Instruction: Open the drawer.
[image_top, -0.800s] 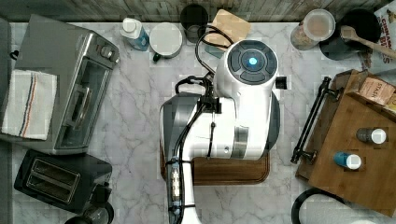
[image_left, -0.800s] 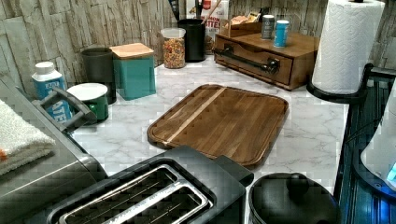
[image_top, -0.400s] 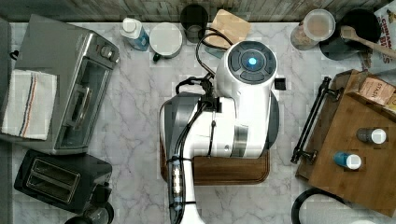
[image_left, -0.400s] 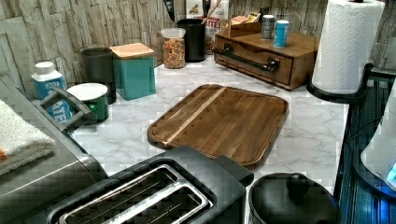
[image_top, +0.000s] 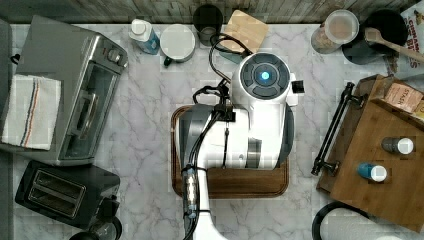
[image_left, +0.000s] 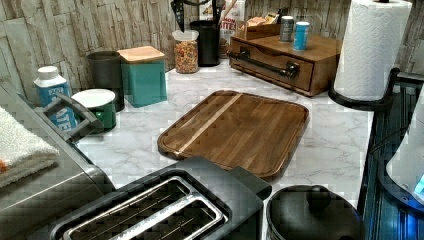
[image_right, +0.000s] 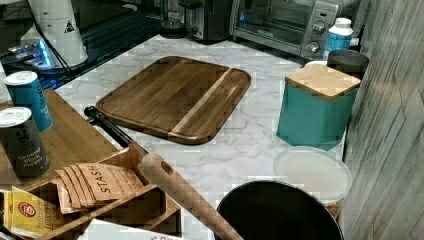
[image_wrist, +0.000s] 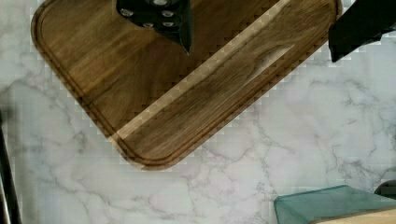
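The marble counter (image_top: 140, 150) carries everything here. In the top view the white robot arm (image_top: 250, 130) stands over the centre, its body covering most of the cutting board (image_left: 240, 130), whose bare edge shows at 6 o'clock of the arm. In the wrist view the gripper (image_wrist: 259, 28) hangs above that board, touching nothing, its two black fingers (image_wrist: 159, 16) spread wide apart with bare wood between them.

At 9 o'clock of the arm in the top view sits the toaster oven (image_top: 75, 95) with a folded towel (image_top: 30, 112) on its top, and at 8 o'clock the black toaster (image_top: 65, 192).

At 3 o'clock of the arm in the top view stands the wooden cabinet (image_top: 385, 170). The drawer (image_left: 272, 67) sits in its front, facing the board, and looks shut, flush with the cabinet in the left view. Its long black handle (image_top: 332, 130) runs along the side nearest the arm, well apart from the gripper. On the cabinet top stand two small cans, one dark (image_right: 22, 142) and one blue (image_right: 27, 97), beside a wooden tray of tea bags (image_right: 95, 185).

Along the back wall, at 12 o'clock of the arm in the top view, sit a teal box with a light wooden lid (image_right: 320, 105), a green mug (image_left: 97, 107), a blue-labelled bottle (image_left: 52, 95) and a jar of cereal (image_left: 186, 50). A paper towel roll (image_left: 372, 47) stands at the left view's 2 o'clock.
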